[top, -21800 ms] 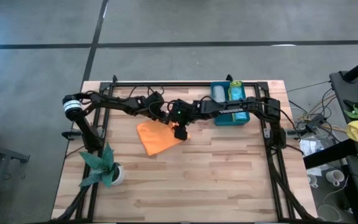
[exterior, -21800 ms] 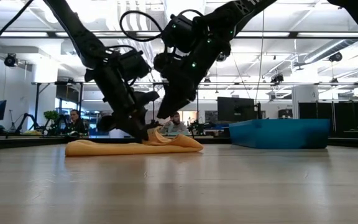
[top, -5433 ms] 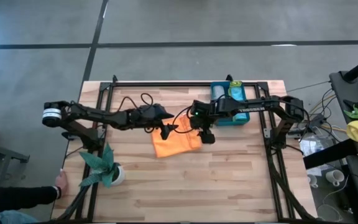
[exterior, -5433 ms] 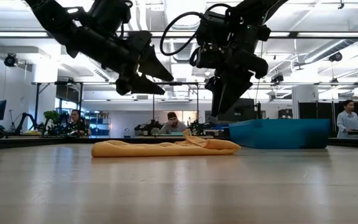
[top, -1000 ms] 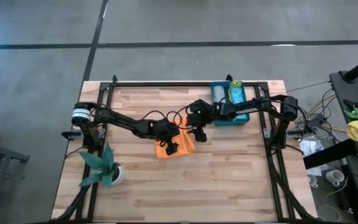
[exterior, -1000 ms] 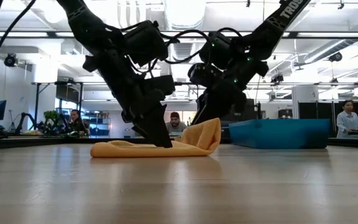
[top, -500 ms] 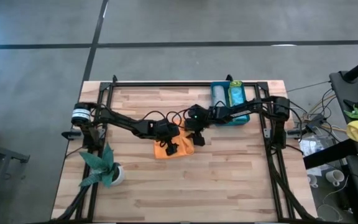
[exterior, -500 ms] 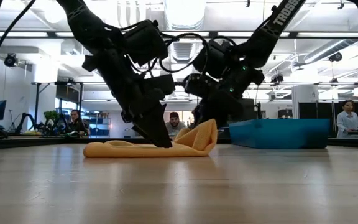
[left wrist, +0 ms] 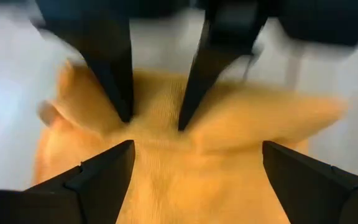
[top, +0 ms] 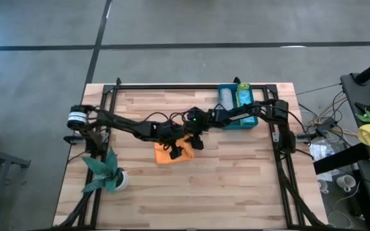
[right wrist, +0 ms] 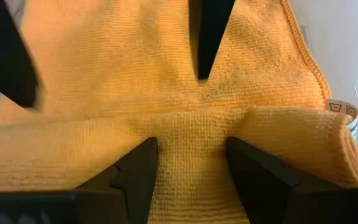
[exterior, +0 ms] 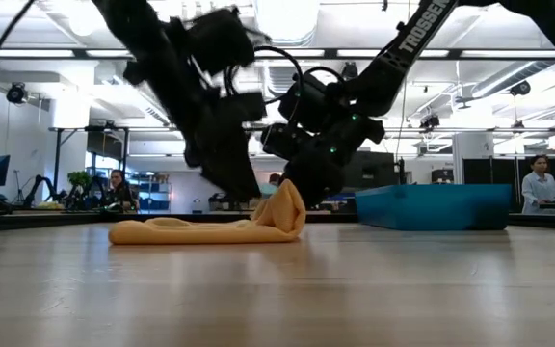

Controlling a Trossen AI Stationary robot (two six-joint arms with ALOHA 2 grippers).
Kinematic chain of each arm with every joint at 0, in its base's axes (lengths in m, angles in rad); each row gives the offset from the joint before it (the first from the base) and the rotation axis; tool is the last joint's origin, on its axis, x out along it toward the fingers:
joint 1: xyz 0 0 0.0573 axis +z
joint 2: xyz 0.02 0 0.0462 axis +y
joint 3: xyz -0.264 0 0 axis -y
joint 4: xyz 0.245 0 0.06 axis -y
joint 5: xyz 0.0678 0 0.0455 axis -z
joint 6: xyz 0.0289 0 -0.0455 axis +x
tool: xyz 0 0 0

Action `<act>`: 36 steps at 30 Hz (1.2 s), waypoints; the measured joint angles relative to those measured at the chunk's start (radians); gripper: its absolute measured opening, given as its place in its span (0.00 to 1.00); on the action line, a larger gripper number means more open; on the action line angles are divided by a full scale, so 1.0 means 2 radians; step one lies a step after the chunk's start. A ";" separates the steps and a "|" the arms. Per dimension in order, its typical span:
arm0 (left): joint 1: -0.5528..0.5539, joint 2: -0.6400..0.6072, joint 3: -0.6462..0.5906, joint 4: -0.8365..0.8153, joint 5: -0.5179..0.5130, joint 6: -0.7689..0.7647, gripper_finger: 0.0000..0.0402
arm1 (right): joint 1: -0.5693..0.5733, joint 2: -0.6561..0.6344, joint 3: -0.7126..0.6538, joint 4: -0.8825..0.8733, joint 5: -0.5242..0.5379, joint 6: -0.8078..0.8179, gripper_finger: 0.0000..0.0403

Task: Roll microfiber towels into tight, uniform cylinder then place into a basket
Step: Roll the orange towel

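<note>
The orange towel point(top: 166, 156) lies on the table's middle, flat except for its right part, which stands up as a fold point(exterior: 285, 210). My right gripper point(top: 194, 140) is part open at that fold; it also shows in its wrist view point(right wrist: 191, 140). My left gripper point(top: 178, 151) is open wide and points down, close over the flat part of the towel point(left wrist: 166, 186), just left of the fold; I cannot tell whether its fingertips point(right wrist: 201, 68) touch the cloth. The teal basket point(top: 239, 122) stands at the far right and holds a grey roll point(top: 226, 96) and a lime green roll point(top: 243, 96). The turquoise towel shows in the basket. My right gripper's two fingers stand apart at the towel's folded-over edge point(right wrist: 191, 165), not pinching it. The fingers slant down from the table's right and lie across the fold. The fold stands up off the table, and the rest of the towel lies flat to its left.
A potted plant point(top: 108, 174) stands at the near left corner. The black frame rails point(top: 172, 86) run along the table's far, left and right sides. There is bare wood toward the near edge point(top: 191, 199). People show in the room behind the table point(exterior: 540, 183).
My right gripper has gone toward the table's left with the raised fold. The whole towel has slid left along the table. My left gripper has moved left with it and has lifted a little off the cloth.
</note>
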 joint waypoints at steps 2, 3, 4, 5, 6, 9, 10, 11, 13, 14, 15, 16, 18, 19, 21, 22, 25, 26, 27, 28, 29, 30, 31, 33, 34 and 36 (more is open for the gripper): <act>-0.003 -0.023 0.003 0.004 -0.002 -0.015 0.84 | 0.000 0.001 0.002 0.000 0.000 -0.007 0.48; -0.005 -0.032 0.003 0.016 -0.005 -0.027 0.84 | 0.000 0.001 0.002 0.000 0.000 -0.008 0.48; -0.007 -0.039 0.003 0.030 -0.013 -0.038 0.84 | 0.000 0.001 0.002 0.000 0.000 -0.009 0.48; -0.008 -0.043 0.001 0.047 -0.023 -0.048 0.84 | 0.000 0.001 0.002 0.000 0.000 -0.009 0.48; -0.010 -0.044 -0.001 0.061 -0.034 -0.053 0.84 | 0.000 0.001 0.002 -0.001 0.000 -0.009 0.48; -0.010 -0.032 -0.002 0.092 -0.050 -0.063 0.84 | 0.000 0.001 0.002 -0.001 0.000 -0.015 0.48; -0.010 -0.026 -0.002 0.098 -0.051 -0.064 0.84 | 0.000 0.001 0.002 -0.001 0.000 -0.018 0.48; -0.012 -0.018 -0.002 0.104 -0.051 -0.064 0.84 | 0.000 0.001 0.001 -0.001 0.000 -0.019 0.48; -0.019 0.002 0.003 0.122 -0.054 -0.064 0.84 | 0.000 0.001 0.001 -0.002 -0.001 -0.030 0.48; -0.023 0.009 0.004 0.128 -0.058 -0.064 0.84 | 0.000 0.001 0.001 -0.002 0.001 -0.034 0.48; -0.027 0.016 0.005 0.132 -0.060 -0.062 0.84 | -0.001 0.001 0.000 -0.004 0.000 -0.038 0.48; -0.030 0.023 0.008 0.134 -0.065 -0.061 0.84 | -0.001 0.001 0.000 -0.005 -0.001 -0.046 0.48; -0.037 0.031 0.009 0.134 -0.077 -0.060 0.84 | -0.001 -0.001 0.000 -0.010 0.000 -0.053 0.48; -0.038 0.033 0.008 0.134 -0.080 -0.061 0.84 | 0.000 -0.002 0.000 -0.012 0.002 -0.053 0.48; -0.039 0.032 0.004 0.136 -0.081 -0.063 0.84 | -0.001 -0.002 0.000 -0.012 0.002 -0.054 0.48; -0.039 0.028 0.003 0.135 -0.081 -0.063 0.84 | -0.001 -0.002 0.000 -0.013 0.002 -0.053 0.48; -0.039 0.014 0.002 0.126 -0.082 -0.062 0.84 | -0.001 -0.002 0.001 -0.014 0.002 -0.047 0.48; -0.040 0.008 0.002 0.122 -0.080 -0.061 0.84 | -0.001 -0.002 0.001 -0.015 0.002 -0.042 0.48; -0.040 0.005 0.002 0.120 -0.077 -0.059 0.84 | -0.001 -0.002 0.001 -0.015 0.000 -0.039 0.48; -0.042 0.001 0.002 0.121 -0.075 -0.059 0.84 | -0.001 -0.002 0.001 -0.015 -0.002 -0.039 0.48; -0.043 -0.002 0.001 0.122 -0.075 -0.058 0.84 | -0.001 -0.002 0.001 -0.015 -0.002 -0.039 0.48; -0.044 -0.003 0.000 0.124 -0.075 -0.058 0.84 | -0.001 -0.002 0.001 -0.016 -0.002 -0.039 0.48; -0.046 -0.004 -0.001 0.125 -0.075 -0.059 0.84 | -0.001 -0.003 0.001 -0.016 -0.002 -0.039 0.48; -0.051 0.004 -0.005 0.128 -0.078 -0.062 0.84 | -0.001 -0.003 0.001 -0.016 -0.002 -0.039 0.48; -0.053 0.009 -0.005 0.131 -0.078 -0.063 0.84 | -0.001 -0.003 0.001 -0.016 -0.001 -0.039 0.48; -0.056 0.023 -0.007 0.142 -0.082 -0.063 0.84 | -0.001 -0.003 0.001 -0.016 -0.001 -0.038 0.48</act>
